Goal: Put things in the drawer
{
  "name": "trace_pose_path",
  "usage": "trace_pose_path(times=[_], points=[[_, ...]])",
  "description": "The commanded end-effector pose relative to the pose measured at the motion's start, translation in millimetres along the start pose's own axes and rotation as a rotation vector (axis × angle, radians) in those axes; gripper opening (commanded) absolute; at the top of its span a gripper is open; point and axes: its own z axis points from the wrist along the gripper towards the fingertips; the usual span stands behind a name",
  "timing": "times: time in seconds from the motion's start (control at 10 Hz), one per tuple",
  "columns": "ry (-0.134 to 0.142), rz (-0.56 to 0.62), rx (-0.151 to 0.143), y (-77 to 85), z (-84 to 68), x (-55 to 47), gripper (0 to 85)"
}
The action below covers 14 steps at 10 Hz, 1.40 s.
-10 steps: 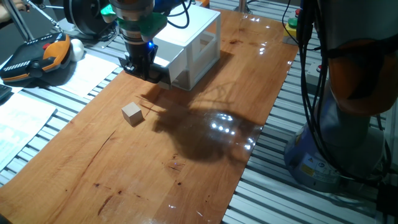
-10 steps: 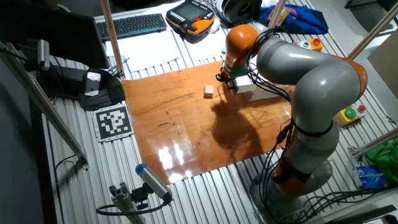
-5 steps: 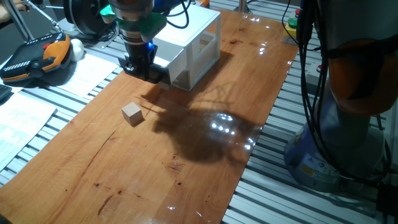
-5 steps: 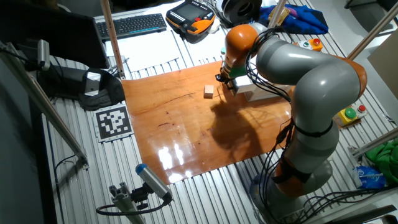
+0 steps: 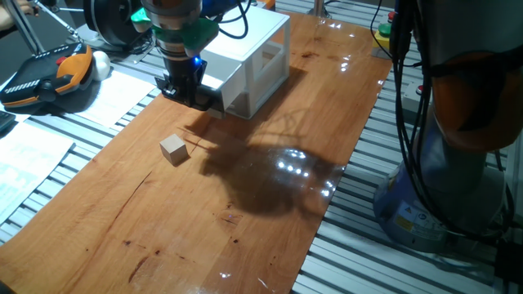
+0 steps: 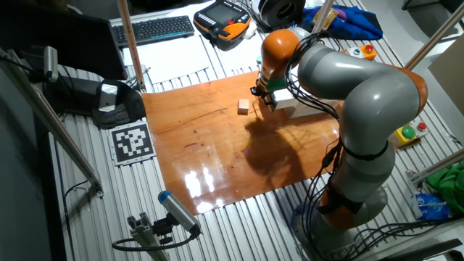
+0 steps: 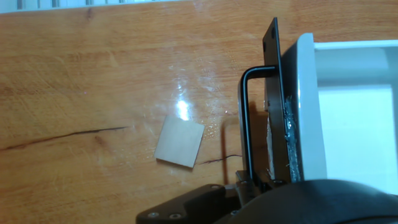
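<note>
A small pale beige wooden cube (image 5: 173,149) lies on the wooden table, in front of the white cabinet (image 5: 249,53). It also shows in the other fixed view (image 6: 243,106) and in the hand view (image 7: 180,142). My gripper (image 5: 186,88) is low at the front of the cabinet's upper drawer. In the hand view my gripper (image 7: 252,182) is closed around the lower end of the dark handle bar (image 7: 244,124). The drawer (image 7: 354,124) is a white tray and it stands pulled out. The cube lies apart from the handle, on its left.
A black and orange teach pendant (image 5: 49,77) and papers (image 5: 24,155) lie beyond the table's left edge. A keyboard (image 6: 156,29) lies at the back. A marker tag (image 6: 132,141) sits beside the board. The arm's base (image 6: 348,196) stands at the table's right.
My gripper has shifted very slightly to the left, staying at the drawer handle. The cube has not moved.
</note>
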Motion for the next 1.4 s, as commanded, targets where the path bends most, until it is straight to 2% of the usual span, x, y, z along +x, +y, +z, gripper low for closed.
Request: trace_pose_path(times=[0.0,0.1,0.2,0.4,0.5,0.9,1.3], points=[[-0.002,0.004,-0.006,-0.1,0.0,-0.2,0.0],[-0.006,0.008,-0.010,-0.2,-0.2,-0.2,0.0],[-0.009,0.011,-0.010,-0.4,-0.4,-0.3,17.0],[-0.014,0.015,-0.010,-0.2,-0.2,-0.2,17.0],[-0.017,0.017,-0.011,-0.2,-0.2,-0.2,34.0],[-0.020,0.015,-0.009,-1.8,-3.1,-0.7,34.0],[-0.016,0.013,-0.018,-2.8,-13.1,0.5,34.0]])
